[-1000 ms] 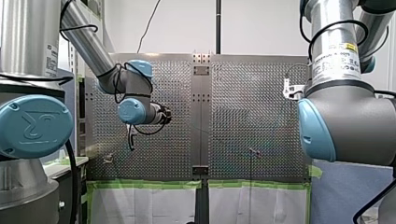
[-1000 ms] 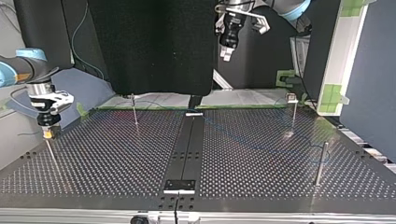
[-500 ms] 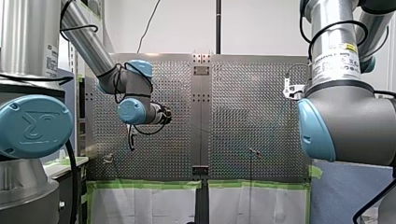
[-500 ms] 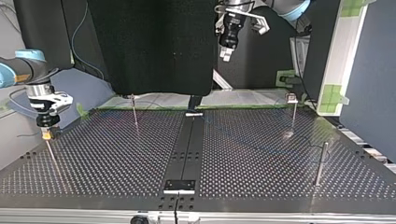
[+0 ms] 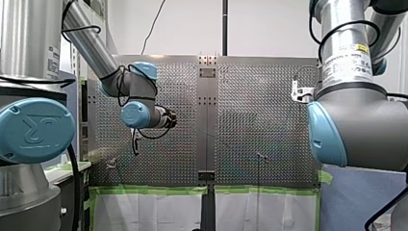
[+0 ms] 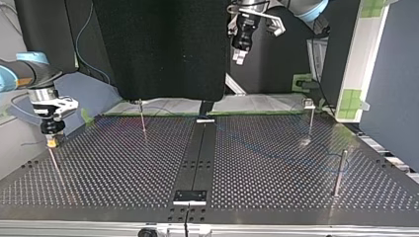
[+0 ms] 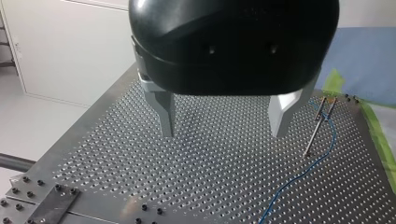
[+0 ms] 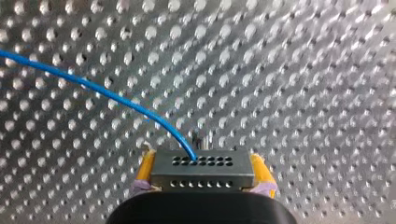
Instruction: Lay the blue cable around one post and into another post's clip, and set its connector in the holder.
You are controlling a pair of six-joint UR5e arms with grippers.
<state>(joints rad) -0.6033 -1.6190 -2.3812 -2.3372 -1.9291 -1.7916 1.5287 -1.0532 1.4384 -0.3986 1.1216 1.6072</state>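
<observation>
Before me the perforated table (image 6: 123,168) — a dark strip (image 6: 197,158) down its middle — bears upright posts (image 6: 339,173) and the blue cable (image 7: 303,175) lying loose.

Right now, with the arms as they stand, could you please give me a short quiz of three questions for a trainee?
1. True or false: my left gripper is shut on the cable.
2. What does my right gripper hold? A) a post B) the connector C) nothing
3. Fill in: in the left wrist view, the cable runs past a thin metal ___.

Key: 1 false, it is open and empty. 2 B. 3 post.
</observation>
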